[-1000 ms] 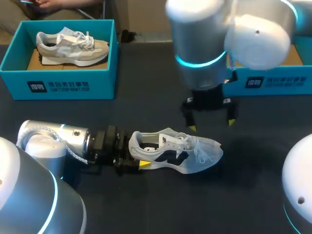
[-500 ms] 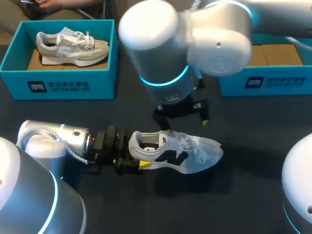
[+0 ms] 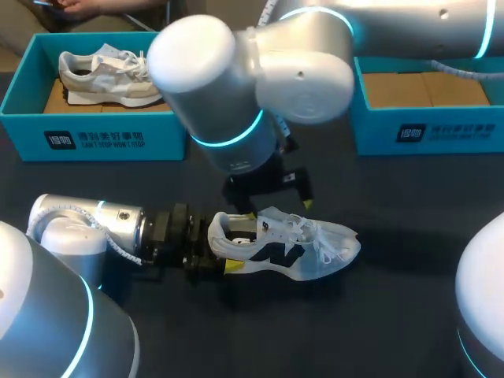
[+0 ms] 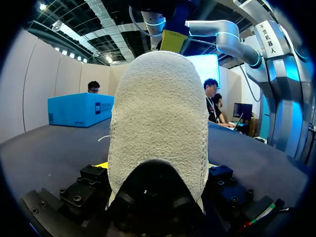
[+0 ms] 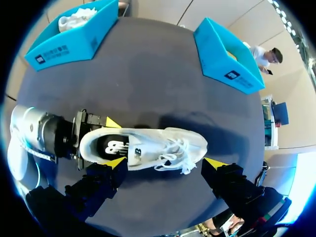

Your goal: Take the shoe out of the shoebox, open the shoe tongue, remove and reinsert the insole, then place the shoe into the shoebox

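On the dark table [image 3: 409, 315] the shoe [image 3: 295, 250] stands on its sole, heel clamped by the left gripper [image 3: 214, 253] on a low, level arm; the right gripper [image 3: 279, 208] hangs pointing down over the shoe's opening, fingers apart.

Robotics lab or test station: left arm [image 3: 87, 224] and right arm [image 3: 236, 87], grey with glowing cyan rings, set at dark table [image 3: 409, 315]; staged props on it: teal shoebox [image 3: 94, 138] with beige shoe [image 3: 114, 75] inside, second teal shoebox [image 3: 425, 130] with bare cardboard floor, white shoe [image 3: 283, 244] on tabletop
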`<state>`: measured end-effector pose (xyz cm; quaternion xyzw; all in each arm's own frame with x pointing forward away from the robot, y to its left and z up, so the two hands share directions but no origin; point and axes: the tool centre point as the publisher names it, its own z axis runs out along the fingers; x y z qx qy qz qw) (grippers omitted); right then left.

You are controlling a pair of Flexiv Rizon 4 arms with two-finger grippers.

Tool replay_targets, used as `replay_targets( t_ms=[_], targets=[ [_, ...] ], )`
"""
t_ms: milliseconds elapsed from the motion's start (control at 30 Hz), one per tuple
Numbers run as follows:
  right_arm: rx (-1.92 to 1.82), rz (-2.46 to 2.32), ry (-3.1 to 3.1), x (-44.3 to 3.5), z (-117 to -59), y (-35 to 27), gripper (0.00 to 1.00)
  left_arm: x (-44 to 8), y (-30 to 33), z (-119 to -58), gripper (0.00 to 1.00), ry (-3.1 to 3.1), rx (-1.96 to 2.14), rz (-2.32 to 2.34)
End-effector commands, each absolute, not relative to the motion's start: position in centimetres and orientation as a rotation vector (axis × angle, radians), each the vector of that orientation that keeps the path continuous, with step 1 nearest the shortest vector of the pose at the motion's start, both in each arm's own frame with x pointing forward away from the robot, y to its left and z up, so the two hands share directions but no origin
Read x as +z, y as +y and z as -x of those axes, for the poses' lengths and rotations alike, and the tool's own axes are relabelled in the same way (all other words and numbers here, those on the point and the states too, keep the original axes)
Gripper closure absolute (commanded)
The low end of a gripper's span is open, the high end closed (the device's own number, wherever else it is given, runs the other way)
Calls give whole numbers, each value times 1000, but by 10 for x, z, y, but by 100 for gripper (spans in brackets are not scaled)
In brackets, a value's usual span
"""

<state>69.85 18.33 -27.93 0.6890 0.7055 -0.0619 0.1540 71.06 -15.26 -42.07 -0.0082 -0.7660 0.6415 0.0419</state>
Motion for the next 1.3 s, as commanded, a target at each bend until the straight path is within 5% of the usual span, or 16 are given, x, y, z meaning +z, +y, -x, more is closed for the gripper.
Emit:
replay_targets(
  t_ms=[33, 1300],
  targets=[
    [-224, -1977, 1958, -295, -697, 195, 0, -421, -152, -710, 100, -2347, 1965, 22],
    [-244, -2061, 1817, -356, -697, 193, 0, -421, -152, -710, 100, -2347, 1965, 22]
  ],
)
